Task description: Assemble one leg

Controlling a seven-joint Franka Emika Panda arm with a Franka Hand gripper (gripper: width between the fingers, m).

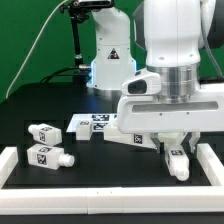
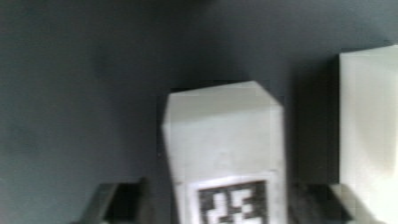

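Pincer (image 1: 178, 154) open, low over leg (image 2: 222, 140) on bench (image 1: 60, 105); fingers (image 2: 121, 203) straddle it, gaps both sides.

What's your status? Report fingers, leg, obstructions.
Both fingers open, astride the leg, gaps either side. Leg not gripped. White rail close alongside; other legs well clear.

arm (image 1: 170, 40): glossy white rounded shells, grey wrist ring. base (image 1: 110, 55): white column, triangle warning sticker (image 1: 113, 55), blue-lit rim. hand (image 1: 177, 150): white boxy body, dark fingers (image 2: 121, 200). black cable (image 1: 35, 45).
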